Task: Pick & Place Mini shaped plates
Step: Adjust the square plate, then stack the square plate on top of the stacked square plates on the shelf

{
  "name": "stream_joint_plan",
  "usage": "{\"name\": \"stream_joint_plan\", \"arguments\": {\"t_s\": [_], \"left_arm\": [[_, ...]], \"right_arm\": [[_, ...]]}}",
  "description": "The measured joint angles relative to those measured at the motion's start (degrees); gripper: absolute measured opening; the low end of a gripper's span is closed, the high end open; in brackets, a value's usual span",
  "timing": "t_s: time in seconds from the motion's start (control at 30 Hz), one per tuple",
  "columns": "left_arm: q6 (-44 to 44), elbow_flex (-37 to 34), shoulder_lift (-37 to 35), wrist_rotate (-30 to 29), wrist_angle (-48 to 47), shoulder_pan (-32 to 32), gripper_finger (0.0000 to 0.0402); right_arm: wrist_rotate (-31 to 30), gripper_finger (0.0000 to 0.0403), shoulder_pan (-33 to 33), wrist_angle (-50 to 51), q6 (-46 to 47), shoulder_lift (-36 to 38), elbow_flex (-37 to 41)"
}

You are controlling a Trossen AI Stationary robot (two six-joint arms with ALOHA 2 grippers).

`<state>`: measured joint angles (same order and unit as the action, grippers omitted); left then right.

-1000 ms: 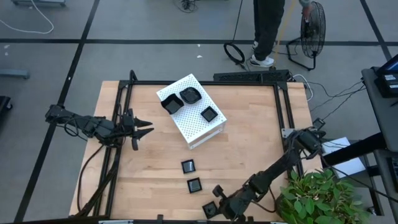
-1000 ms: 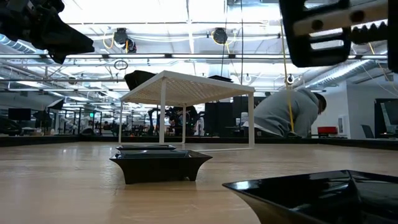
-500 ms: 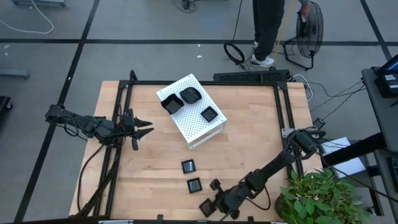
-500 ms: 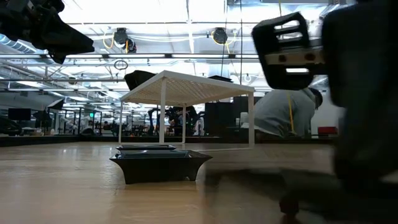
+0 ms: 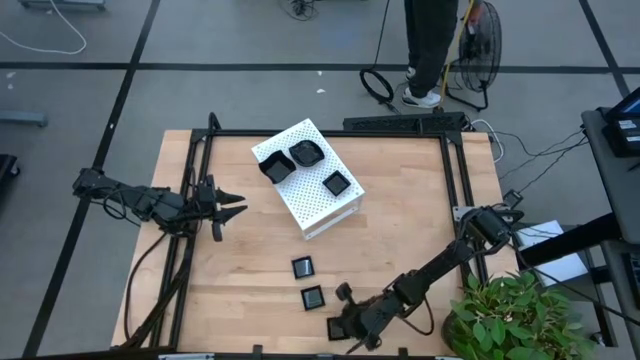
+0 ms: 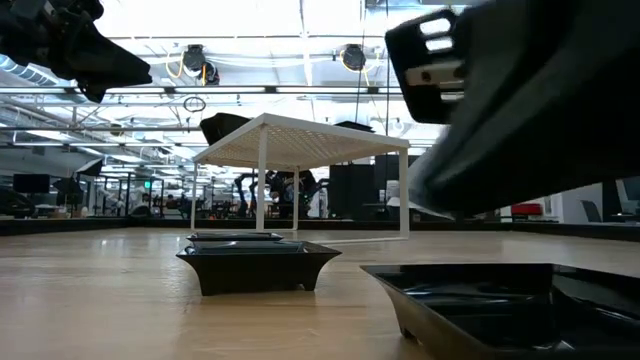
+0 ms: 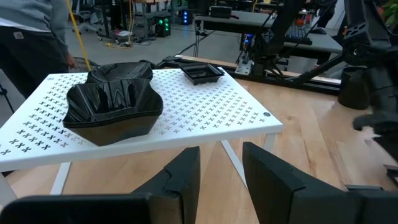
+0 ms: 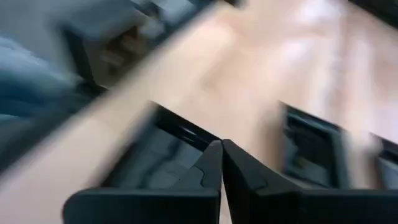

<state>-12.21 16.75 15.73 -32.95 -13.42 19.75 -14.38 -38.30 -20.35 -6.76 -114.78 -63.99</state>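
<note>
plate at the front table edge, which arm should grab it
Right. The right gripper is right at that plate, fingers shut. The left gripper waits, open, near the white box.

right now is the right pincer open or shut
Shut. In the right wrist view the right pincer shows its two dark fingers pressed together, tips touching with nothing between them, over a black plate on the table.
</note>
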Motion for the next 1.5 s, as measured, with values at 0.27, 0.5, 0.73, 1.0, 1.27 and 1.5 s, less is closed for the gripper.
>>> {"name": "stream_joint_plan", "arguments": {"t_s": [0.27,0.5,0.73,1.0,1.27,1.5], "left_arm": [[0.0,0.0,0.0,-0.01,0.01,0.0,0.0122],[0.0,0.0,0.01,0.0,0.01,0.0,0.0122],[0.0,0.0,0.01,-0.01,0.01,0.0,0.0122],[0.0,0.0,-0.01,-0.02,0.0,0.0,0.0122],[0.0,0.0,-0.01,-0.01,0.07,0.0,0.0122],[0.0,0.0,-0.01,-0.01,0.04,0.0,0.0122]], "right_arm": [[9.82,0.0,-0.04,4.75,5.32,0.0,-0.02],[2.98,0.0,-0.08,9.29,6.72,0.09,-0.07],[-3.37,0.0,-0.05,12.14,6.63,0.1,-0.09],[-12.5,0.0,0.04,23.5,9.99,4.63,0.13],[-12.62,0.0005,0.11,25.75,11.71,13.05,0.09],[-9.36,0.0098,4.1,26.48,22.35,16.45,0.91]]}}
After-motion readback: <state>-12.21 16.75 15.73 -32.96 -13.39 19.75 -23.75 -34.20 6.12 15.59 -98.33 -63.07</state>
